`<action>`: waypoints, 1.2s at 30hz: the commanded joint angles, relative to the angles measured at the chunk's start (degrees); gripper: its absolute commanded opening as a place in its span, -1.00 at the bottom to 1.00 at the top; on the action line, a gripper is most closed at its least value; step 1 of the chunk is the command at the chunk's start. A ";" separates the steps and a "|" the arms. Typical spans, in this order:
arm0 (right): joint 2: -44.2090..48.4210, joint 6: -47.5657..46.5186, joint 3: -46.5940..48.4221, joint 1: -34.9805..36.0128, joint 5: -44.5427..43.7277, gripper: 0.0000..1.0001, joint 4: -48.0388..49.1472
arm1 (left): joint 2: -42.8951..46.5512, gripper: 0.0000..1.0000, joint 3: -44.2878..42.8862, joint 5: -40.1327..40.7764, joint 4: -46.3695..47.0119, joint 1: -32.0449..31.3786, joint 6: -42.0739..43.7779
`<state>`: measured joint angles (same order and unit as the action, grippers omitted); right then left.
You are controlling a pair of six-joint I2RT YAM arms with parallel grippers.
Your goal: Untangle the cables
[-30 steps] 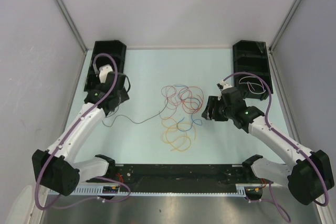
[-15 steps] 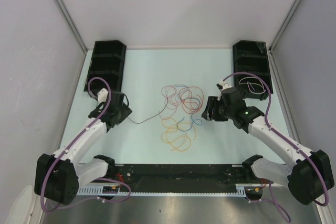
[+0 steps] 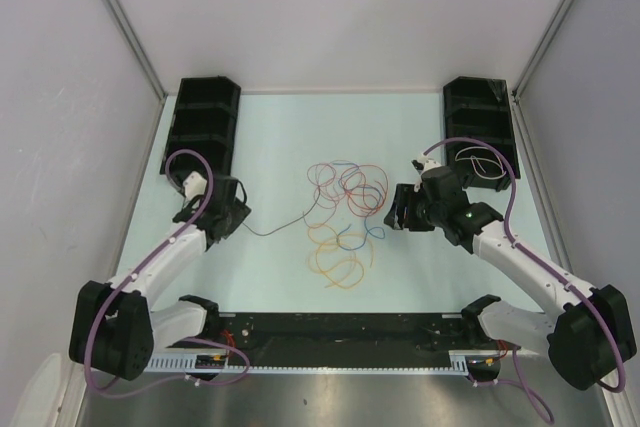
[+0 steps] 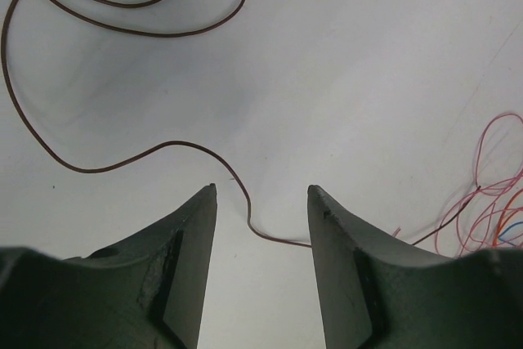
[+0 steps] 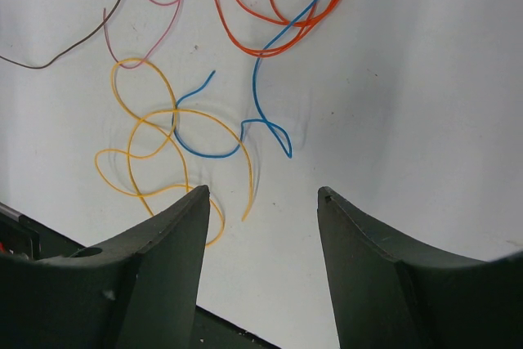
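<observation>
The cables (image 3: 345,212) lie in a loose tangle at the table's middle: red loops (image 3: 350,185), a blue one (image 3: 352,239) and orange loops (image 3: 338,262) nearest the arms. A brown strand (image 3: 275,230) runs left out of the tangle to my left gripper (image 3: 237,217). In the left wrist view that strand (image 4: 147,153) curves between the open fingers of the left gripper (image 4: 261,194), lying on the table, not gripped. My right gripper (image 3: 393,209) is open and empty just right of the tangle; its view (image 5: 263,194) shows the orange (image 5: 155,153), blue (image 5: 214,151) and red (image 5: 278,22) loops ahead.
A black bin (image 3: 205,122) stands at the back left. A second black bin (image 3: 480,112) at the back right holds a white cable (image 3: 482,162). Grey walls close in the table on three sides. A black rail (image 3: 340,332) runs along the near edge.
My left arm has pulled back from the back-left bin toward the near side and now sits over the end of the brown strand. The right arm has not moved.
</observation>
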<state>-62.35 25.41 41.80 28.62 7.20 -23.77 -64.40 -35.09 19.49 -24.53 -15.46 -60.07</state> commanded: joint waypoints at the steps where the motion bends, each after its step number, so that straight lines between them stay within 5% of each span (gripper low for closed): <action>1: -0.14 -0.80 0.03 -0.15 0.18 0.20 -0.14 | 0.33 0.08 1.16 2.31 1.94 0.70 -1.54; 13: -0.41 -0.71 -0.14 -0.23 -0.08 0.20 -0.31 | -5.99 -0.18 2.04 2.84 7.92 1.05 -0.13; 16: -0.32 -0.80 -0.05 -0.23 -0.17 0.20 -0.31 | -6.61 -0.66 1.34 3.36 8.01 1.22 0.57; 17: -0.32 -0.80 -0.14 -0.32 -0.08 0.20 -0.23 | -6.79 -0.99 0.91 3.63 7.23 1.23 1.09; 27: -1.90 -0.19 -0.14 -0.23 0.09 0.20 1.18 | 0.41 -0.99 -26.41 4.33 -12.10 1.14 14.27; 36: -3.92 1.05 -0.14 -0.06 1.50 0.20 4.25 | -3.88 -0.99 -51.03 3.89 -26.26 1.14 25.52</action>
<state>-65.49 25.63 41.67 28.60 7.64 -22.52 -66.28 -78.96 22.94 -42.54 -14.70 -42.09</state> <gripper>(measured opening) 0.601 0.010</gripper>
